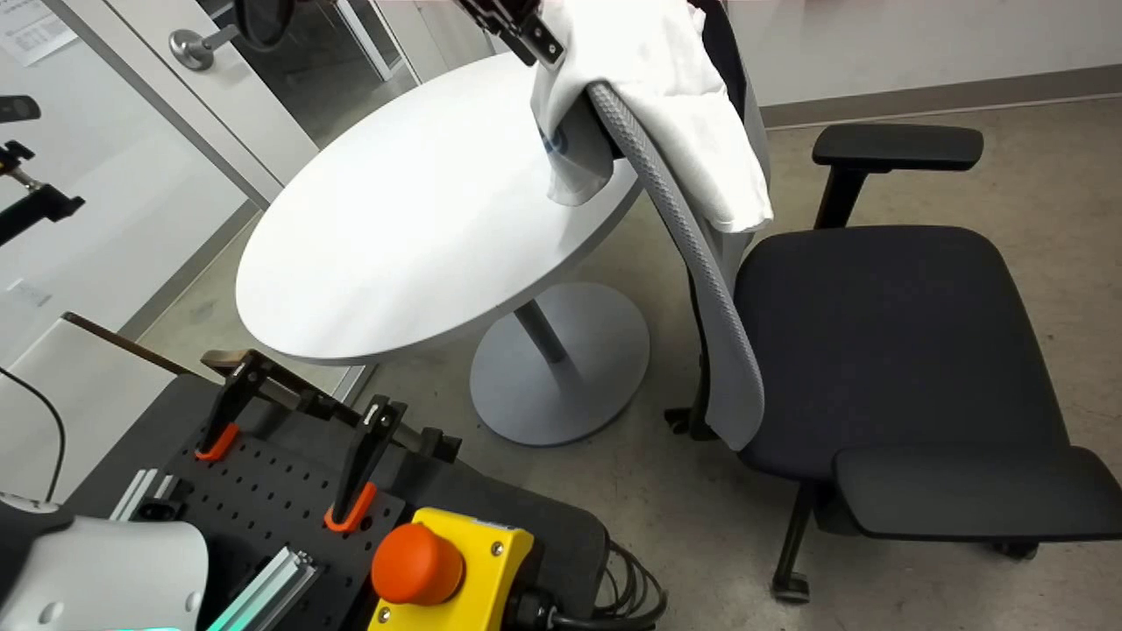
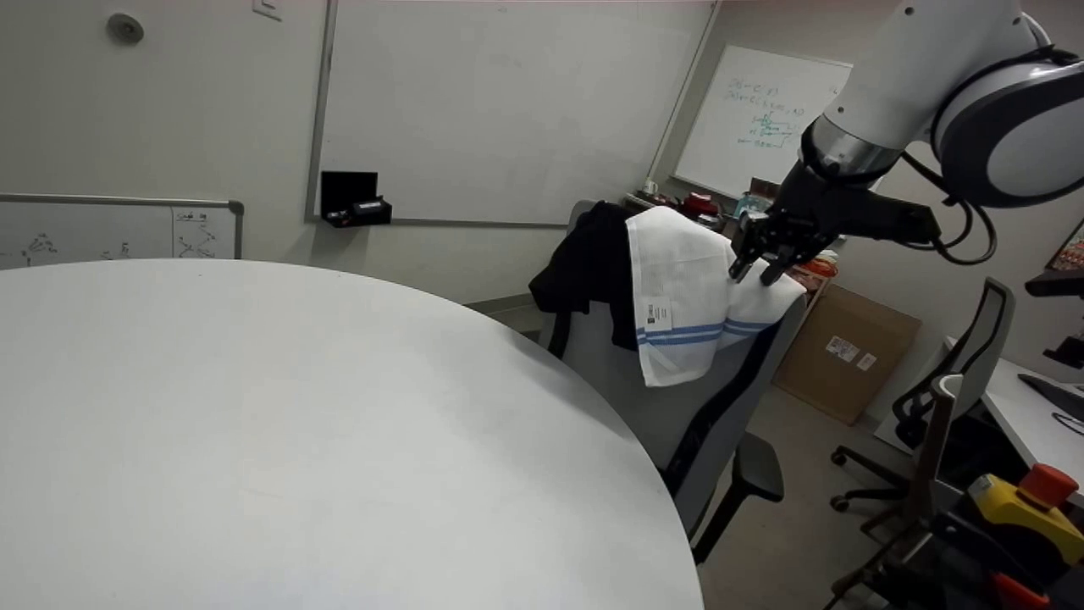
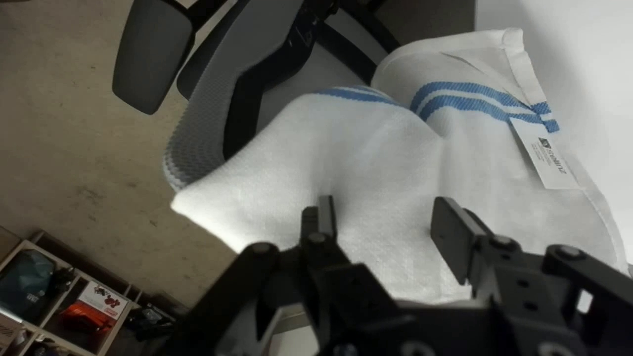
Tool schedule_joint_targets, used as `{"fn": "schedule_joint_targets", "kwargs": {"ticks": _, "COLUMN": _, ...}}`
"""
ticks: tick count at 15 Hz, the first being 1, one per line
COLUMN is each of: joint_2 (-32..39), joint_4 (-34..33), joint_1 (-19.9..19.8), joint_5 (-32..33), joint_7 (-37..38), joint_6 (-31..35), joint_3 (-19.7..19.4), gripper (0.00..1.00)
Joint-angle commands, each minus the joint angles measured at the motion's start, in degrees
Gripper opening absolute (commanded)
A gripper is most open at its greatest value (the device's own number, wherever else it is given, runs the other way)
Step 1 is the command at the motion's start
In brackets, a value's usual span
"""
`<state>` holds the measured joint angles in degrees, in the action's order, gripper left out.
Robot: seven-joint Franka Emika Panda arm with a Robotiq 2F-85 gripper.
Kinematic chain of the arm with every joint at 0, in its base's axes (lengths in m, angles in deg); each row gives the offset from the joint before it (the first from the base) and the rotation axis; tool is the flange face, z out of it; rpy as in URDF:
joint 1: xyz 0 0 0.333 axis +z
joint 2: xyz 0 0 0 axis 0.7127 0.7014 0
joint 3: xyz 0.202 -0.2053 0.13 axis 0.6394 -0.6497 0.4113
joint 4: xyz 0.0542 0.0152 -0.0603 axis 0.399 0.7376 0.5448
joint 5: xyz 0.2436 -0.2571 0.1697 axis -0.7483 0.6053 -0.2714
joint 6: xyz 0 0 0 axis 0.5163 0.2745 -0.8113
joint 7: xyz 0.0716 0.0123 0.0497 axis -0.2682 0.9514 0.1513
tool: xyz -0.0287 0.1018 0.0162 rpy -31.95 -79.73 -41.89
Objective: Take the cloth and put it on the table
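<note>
The white cloth with blue stripes hangs over the chair back in both exterior views. It fills the middle of the wrist view, with a paper tag near one edge. My gripper is open, its two fingers apart with cloth showing between and beyond them. In an exterior view the gripper points down at the cloth's upper part near the chair back's top edge. I cannot tell whether the fingertips touch the cloth. The round white table stands beside the chair and also shows large in an exterior view.
The office chair has its back against the table's edge. A black garment hangs on the chair back beside the cloth. A dark bench with clamps and a yellow emergency-stop box stands near the robot base. Shelves with items are below.
</note>
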<state>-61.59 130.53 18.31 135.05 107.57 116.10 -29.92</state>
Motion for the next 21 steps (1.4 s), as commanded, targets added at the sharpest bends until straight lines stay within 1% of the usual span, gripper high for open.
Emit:
{"fn": "schedule_joint_targets", "kwargs": {"ticks": 1, "joint_2": 1.38, "joint_4": -1.76, "joint_1": 0.59, "joint_5": 1.32, "joint_7": 2.51, "joint_6": -1.20, "joint_3": 0.09, "gripper": 0.23}}
{"fn": "schedule_joint_targets", "kwargs": {"ticks": 2, "joint_2": 1.55, "joint_4": -1.86, "joint_1": 0.60, "joint_5": 1.26, "joint_7": 2.61, "joint_6": -1.17, "joint_3": 0.07, "gripper": 0.14}}
{"fn": "schedule_joint_targets", "kwargs": {"ticks": 4, "joint_2": 1.76, "joint_4": -2.01, "joint_1": 0.61, "joint_5": 1.06, "joint_7": 2.70, "joint_6": -1.19, "joint_3": 0.07, "gripper": 0.02}}
{"fn": "schedule_joint_targets", "kwargs": {"ticks": 5, "joint_2": 1.85, "joint_4": -2.08, "joint_1": 0.61, "joint_5": 0.92, "joint_7": 2.70, "joint_6": -1.19, "joint_3": 0.07, "gripper": 0.00}}
{"fn": "schedule_joint_targets", "kwargs": {"ticks": 11, "joint_2": 2.06, "joint_4": -2.37, "joint_1": 0.43, "joint_5": -0.29, "joint_7": 2.35, "joint_6": -1.18, "joint_3": 0.13, "gripper": 0.00}}
{"fn": "schedule_joint_targets", "kwargs": {"ticks": 13, "joint_2": 1.51, "joint_4": -1.85, "joint_1": 0.38, "joint_5": -2.52, "joint_7": 1.17, "joint_6": -1.03, "joint_3": 0.55, "gripper": 0.00}}
{"fn": "schedule_joint_targets", "kwargs": {"ticks": 15, "joint_2": 0.00, "joint_4": -0.45, "joint_1": 0.18, "joint_5": -9.79, "joint_7": -2.67, "joint_6": -0.34, "joint_3": 1.93, "gripper": 0.00}}
{"fn": "schedule_joint_targets", "kwargs": {"ticks": 16, "joint_2": -1.11, "joint_4": 0.31, "joint_1": 6.86, "joint_5": -16.68, "joint_7": -6.42, "joint_6": 0.30, "joint_3": -3.79, "gripper": 0.00}}
{"fn": "schedule_joint_targets", "kwargs": {"ticks": 17, "joint_2": -1.83, "joint_4": 0.57, "joint_1": 1.14, "joint_5": -20.60, "joint_7": -8.34, "joint_6": 0.08, "joint_3": 2.65, "gripper": 0.00}}
{"fn": "schedule_joint_targets", "kwargs": {"ticks": 18, "joint_2": -2.63, "joint_4": 0.85, "joint_1": 1.69, "joint_5": -25.61, "joint_7": -11.03, "joint_6": 0.14, "joint_3": 3.07, "gripper": 0.00}}
{"fn": "schedule_joint_targets", "kwargs": {"ticks": 21, "joint_2": -5.27, "joint_4": 0.35, "joint_1": 1.71, "joint_5": -39.67, "joint_7": -18.85, "joint_6": -0.88, "joint_3": 5.58, "gripper": 0.00}}
